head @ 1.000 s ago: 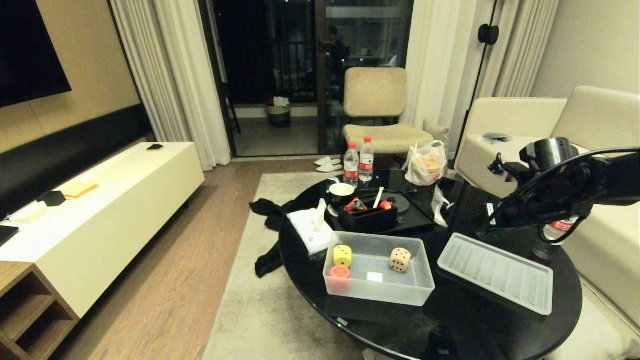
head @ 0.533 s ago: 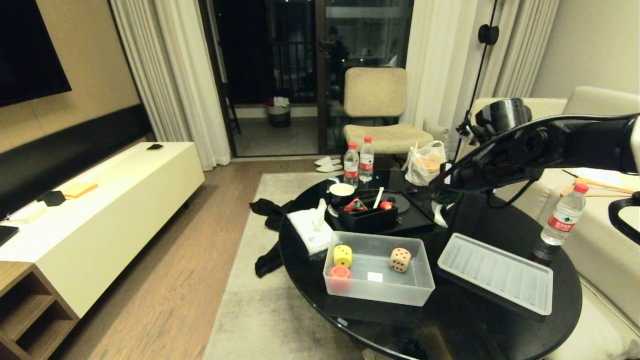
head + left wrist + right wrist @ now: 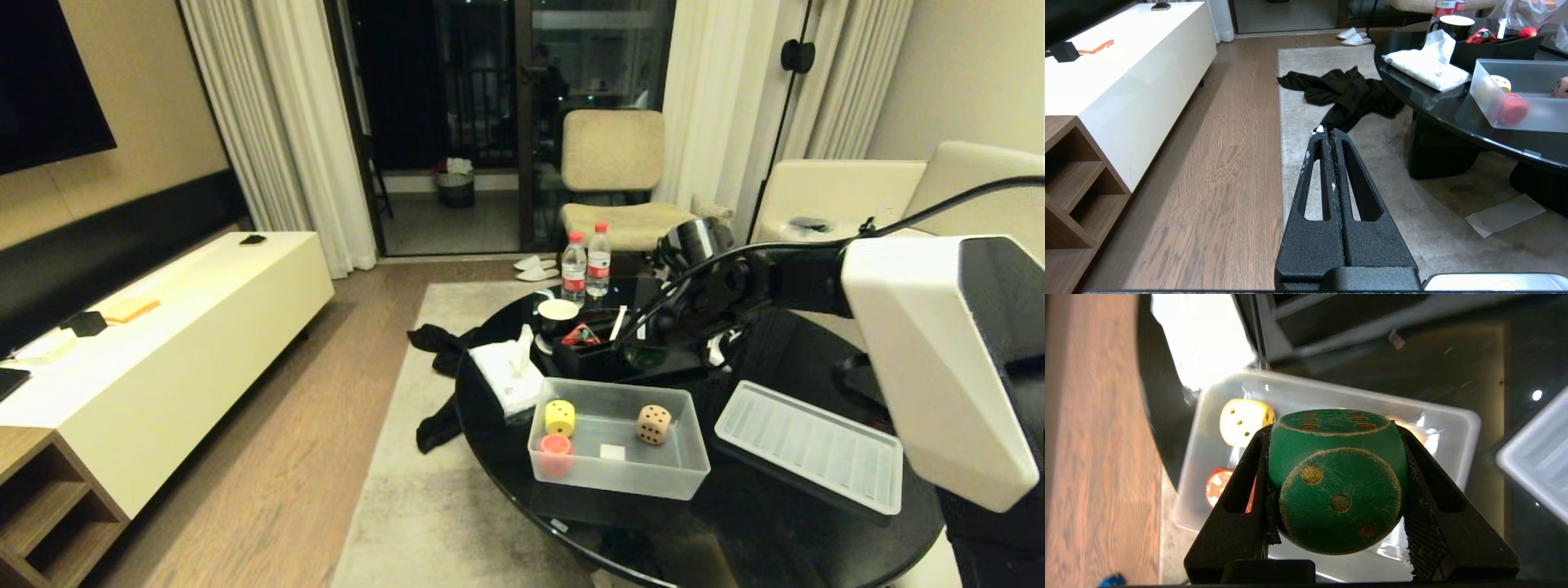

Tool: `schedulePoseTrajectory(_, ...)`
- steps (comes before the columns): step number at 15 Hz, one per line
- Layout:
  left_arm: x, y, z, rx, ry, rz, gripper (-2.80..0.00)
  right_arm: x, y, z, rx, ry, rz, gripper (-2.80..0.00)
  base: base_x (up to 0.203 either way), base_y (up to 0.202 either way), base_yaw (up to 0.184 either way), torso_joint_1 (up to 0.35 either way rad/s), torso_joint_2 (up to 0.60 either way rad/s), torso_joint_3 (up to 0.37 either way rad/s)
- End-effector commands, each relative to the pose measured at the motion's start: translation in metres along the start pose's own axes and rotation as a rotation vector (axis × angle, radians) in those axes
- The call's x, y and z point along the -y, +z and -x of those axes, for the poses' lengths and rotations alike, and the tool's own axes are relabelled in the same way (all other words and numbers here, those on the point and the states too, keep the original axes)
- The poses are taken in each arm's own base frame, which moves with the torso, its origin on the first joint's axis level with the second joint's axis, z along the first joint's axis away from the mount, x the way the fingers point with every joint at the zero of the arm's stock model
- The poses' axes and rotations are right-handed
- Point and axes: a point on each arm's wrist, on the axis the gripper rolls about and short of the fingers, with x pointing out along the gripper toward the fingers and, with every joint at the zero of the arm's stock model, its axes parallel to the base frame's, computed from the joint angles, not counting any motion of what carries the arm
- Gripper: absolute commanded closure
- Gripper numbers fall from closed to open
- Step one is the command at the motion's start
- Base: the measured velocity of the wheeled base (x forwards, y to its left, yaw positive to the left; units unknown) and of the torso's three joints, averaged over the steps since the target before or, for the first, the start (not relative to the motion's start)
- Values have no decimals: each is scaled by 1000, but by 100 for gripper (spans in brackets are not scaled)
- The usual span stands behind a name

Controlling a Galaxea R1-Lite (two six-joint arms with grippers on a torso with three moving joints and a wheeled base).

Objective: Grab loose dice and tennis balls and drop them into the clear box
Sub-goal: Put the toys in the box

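My right gripper (image 3: 1331, 430) is shut on a green die (image 3: 1337, 486) with gold pips, held by two opposite faces. In the head view the right arm (image 3: 735, 286) reaches in from the right and ends just behind the clear box (image 3: 690, 469), above its far edge. The box (image 3: 1466, 428) lies below the held die. In it are a yellow die (image 3: 560, 417), a red-orange die (image 3: 555, 447) and a beige die (image 3: 654, 424). Its ribbed lid (image 3: 808, 445) lies to the right on the table. No tennis balls are in view. My left gripper (image 3: 1327, 132) is parked, shut and empty, over the rug.
Behind the box on the round black table (image 3: 735, 523) stand a black organiser tray (image 3: 600, 359), a tissue pack (image 3: 508, 371), a cup (image 3: 558, 313) and two water bottles (image 3: 574, 265). A black cloth (image 3: 441, 347) lies on the rug. A white cabinet (image 3: 163, 327) runs along the left wall.
My right arm has swung from the table's right side leftward across it, carrying the green die to above the box's far edge. The left arm and the dice in the box have not moved.
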Motion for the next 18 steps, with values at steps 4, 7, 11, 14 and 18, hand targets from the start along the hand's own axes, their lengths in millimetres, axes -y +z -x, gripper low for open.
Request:
schedulePoseTrajectory(4,0,0,0,-1,0,1,0,-13,-34,-54,-125,6,21,0,0,0,0,0,0,0)
schedulePoseTrajectory(7,0,0,0,-1,0,1,0,-23,-47,-70,-157,-2,40,0,0,0,0,0,0,0)
schedulePoseTrajectory(11,0,0,0,-1,0,1,0,-21,-55,-85,-163,-33,45,0,0,0,0,0,0,0)
schedulePoseTrajectory(14,0,0,0,-1,0,1,0,-22,-59,-92,-162,-33,49,0,0,0,0,0,0,0)
schedulePoseTrajectory(18,0,0,0,-1,0,1,0,-27,-67,-101,-175,-50,63,0,0,0,0,0,0,0)
